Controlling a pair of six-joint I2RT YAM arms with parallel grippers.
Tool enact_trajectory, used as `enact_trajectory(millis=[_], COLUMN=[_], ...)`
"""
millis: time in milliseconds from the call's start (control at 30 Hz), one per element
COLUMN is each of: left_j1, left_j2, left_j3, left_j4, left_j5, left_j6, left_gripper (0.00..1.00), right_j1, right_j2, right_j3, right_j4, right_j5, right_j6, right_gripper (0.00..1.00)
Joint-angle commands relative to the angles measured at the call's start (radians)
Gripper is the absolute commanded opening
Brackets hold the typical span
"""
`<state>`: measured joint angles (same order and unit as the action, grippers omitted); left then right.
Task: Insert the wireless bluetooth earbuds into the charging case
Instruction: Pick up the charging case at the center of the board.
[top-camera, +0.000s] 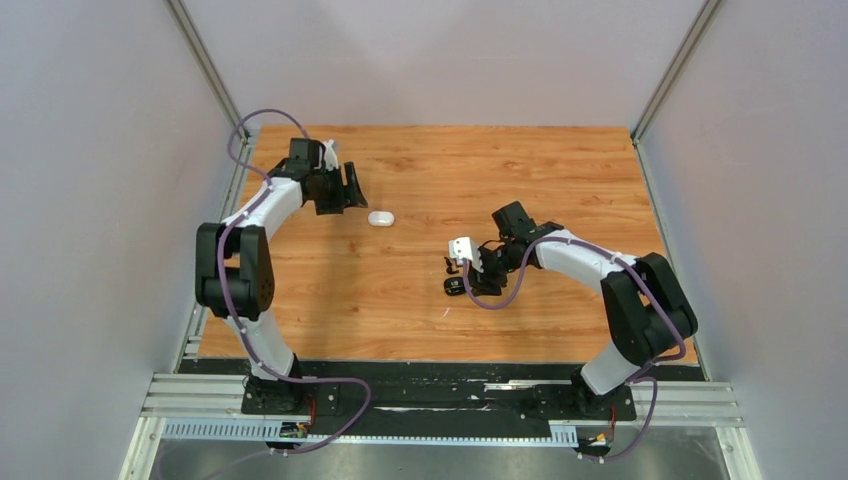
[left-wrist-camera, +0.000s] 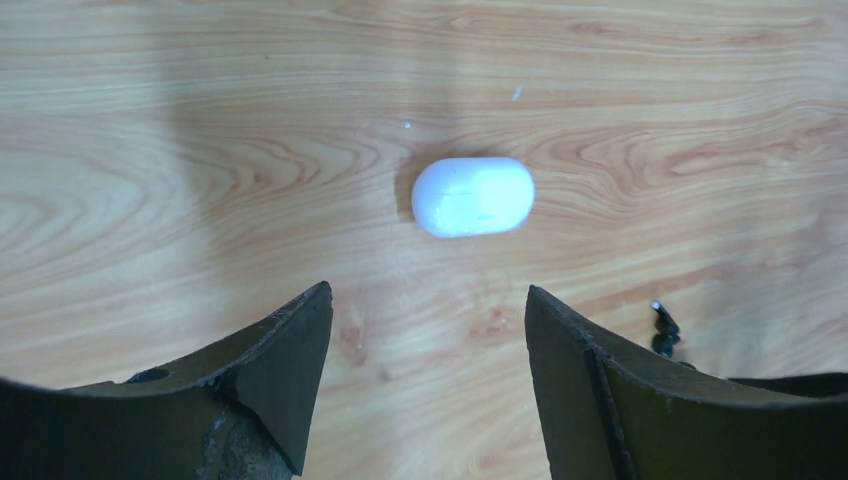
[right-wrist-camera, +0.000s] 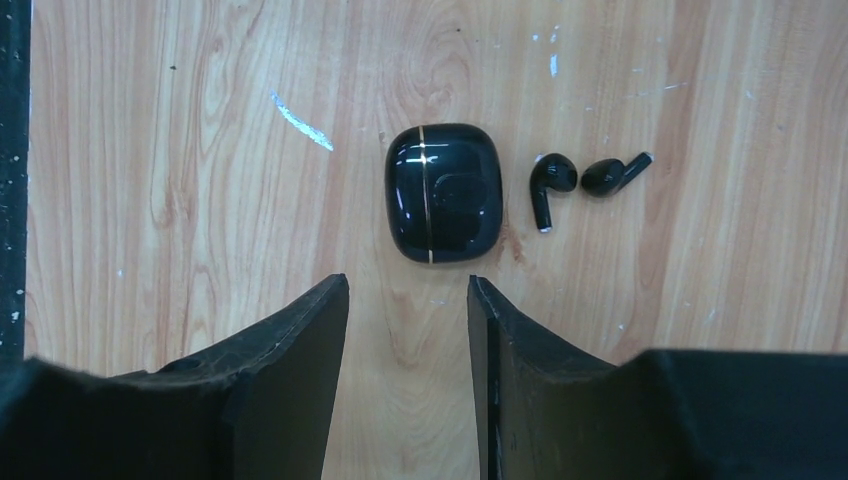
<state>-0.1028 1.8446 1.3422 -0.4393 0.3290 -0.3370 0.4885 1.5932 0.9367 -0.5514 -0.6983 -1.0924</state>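
Observation:
A closed glossy black charging case (right-wrist-camera: 443, 192) with a thin gold line lies on the wooden table, just ahead of my right gripper (right-wrist-camera: 408, 285), which is open and empty above the table. Two black earbuds with short stems (right-wrist-camera: 552, 180) (right-wrist-camera: 612, 175) lie side by side behind that case. In the top view the case (top-camera: 455, 287) sits under my right gripper (top-camera: 465, 275). A closed white pill-shaped case (left-wrist-camera: 472, 196) lies ahead of my open, empty left gripper (left-wrist-camera: 428, 295), also seen from the top (top-camera: 381, 218). No white earbuds are in view.
The wooden tabletop (top-camera: 560, 170) is walled by grey panels on the left, right and back. A small dark object (left-wrist-camera: 663, 330) lies by my left gripper's right finger; I cannot tell what it is. A black strip (right-wrist-camera: 12, 150) runs along the table's near edge.

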Motion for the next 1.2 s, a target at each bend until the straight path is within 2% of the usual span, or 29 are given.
enact_trajectory(millis=[0,267,767,1000,1167], left_j1=[0.009,0.009,0.009,0.004,-0.002], left_j2=[-0.174,-0.309,-0.337,-0.342,-0.351], left_j3=[-0.054,-0.254,-0.339,-0.355,-0.383], left_j4=[-0.048,-0.004,0.072,0.067,0.101], left_j5=[0.018,0.139,0.236,0.254,0.255], left_j6=[0.010,-0.048,-0.103,-0.105,-0.132], left_gripper=[0.77,0.76,0.75,0.74,0.73], right_j1=[0.022,0.046,0.069,0.073,0.062], right_j2=[0.026,0.087,0.108,0.145,0.121], right_j3=[-0.005,0.017,0.055,0.135,0.113], right_j4=[0.062,0.144,0.136,0.151,0.173], right_j5=[-0.031,0.050,0.048,0.217,0.319], right_j6=[-0.056,0.022,0.047,0.265,0.292], right_gripper=[0.47,0.49,0.54,0.52,0.52])
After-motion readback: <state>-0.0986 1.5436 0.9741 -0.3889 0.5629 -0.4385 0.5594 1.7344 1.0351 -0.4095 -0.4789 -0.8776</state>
